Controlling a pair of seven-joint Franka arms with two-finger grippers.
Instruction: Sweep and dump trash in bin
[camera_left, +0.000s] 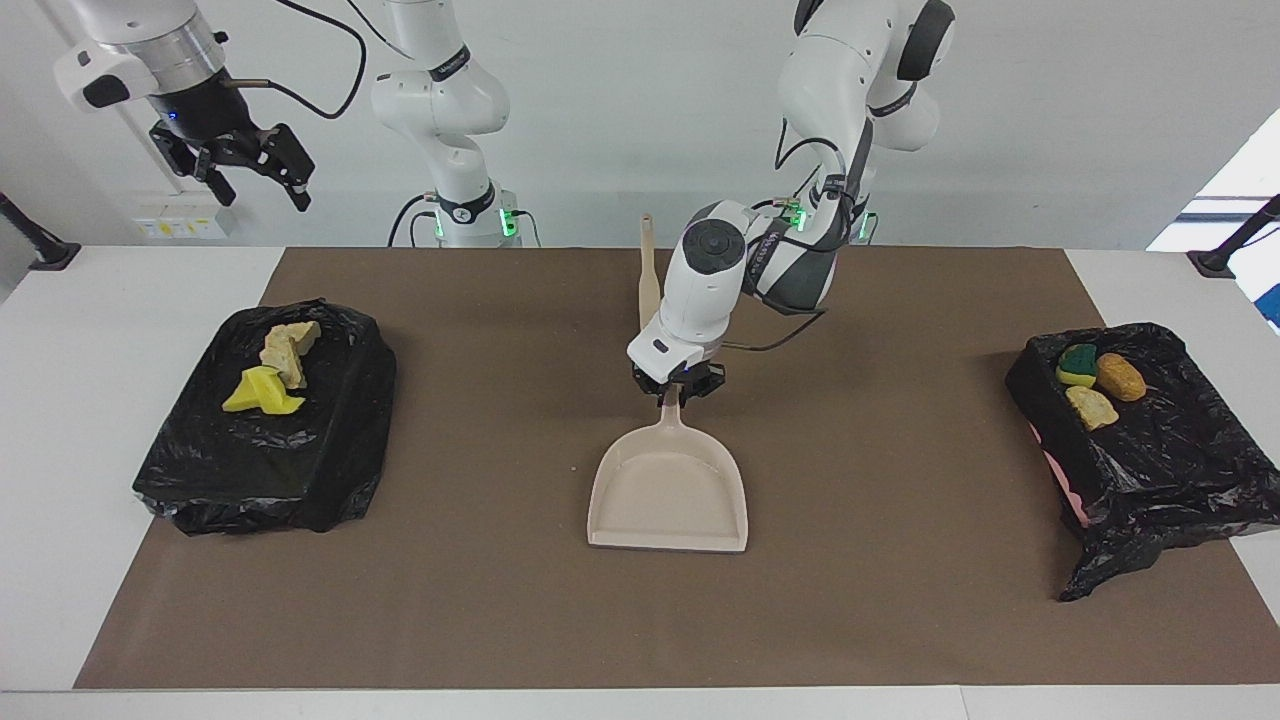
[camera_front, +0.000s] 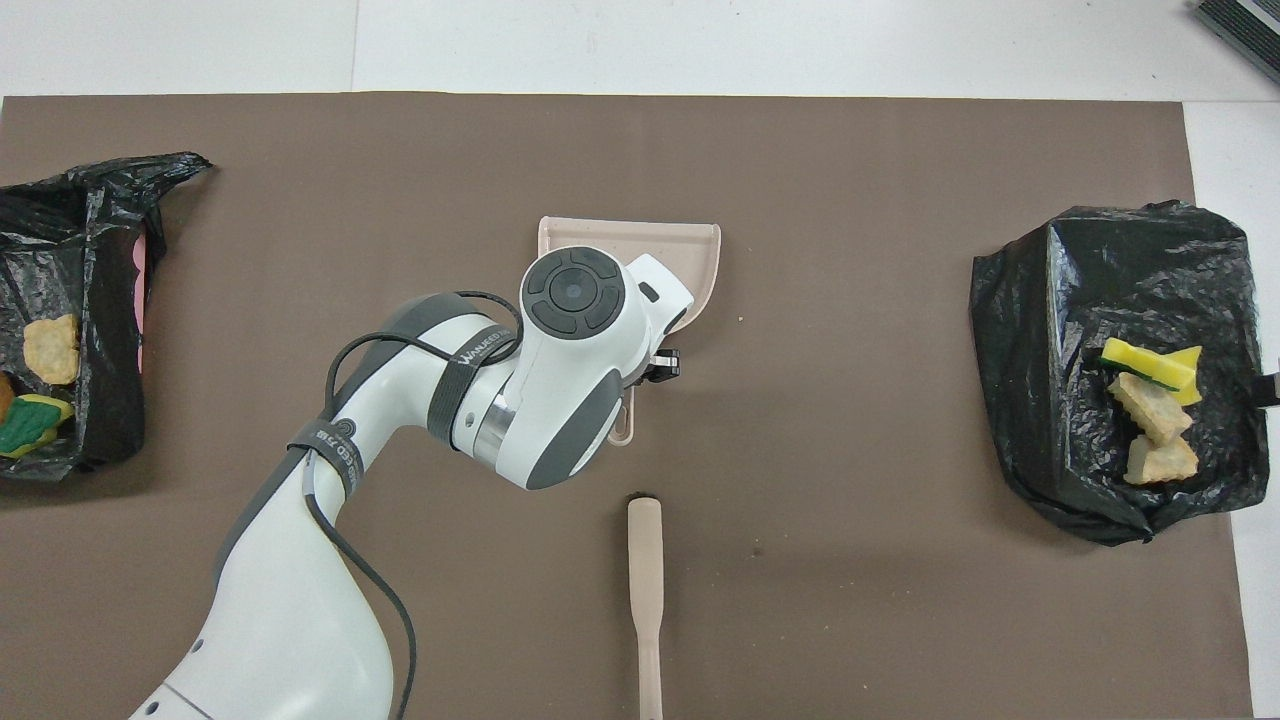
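Left gripper (camera_left: 679, 389), clamped on the handle of the beige dustpan (camera_left: 668, 493), which lies flat at the centre of the brown mat (camera_left: 500, 620) with its open lip at 6 o'clock in the facing view; the grip at the handle's end leaves the pan's mouth unobstructed. The pan is empty. Brush (camera_front: 644, 590) lies at 6 o'clock of the pan in the overhead view, untouched. Trash scraps (camera_left: 272, 369) rest on the black-bagged bin (camera_left: 262, 460) at 9 o'clock in the facing view; others (camera_left: 1095, 382) on the second bagged bin (camera_left: 1150, 470) at 3 o'clock. Right gripper (camera_left: 255, 170), fingers spread, waits raised at 10 o'clock.
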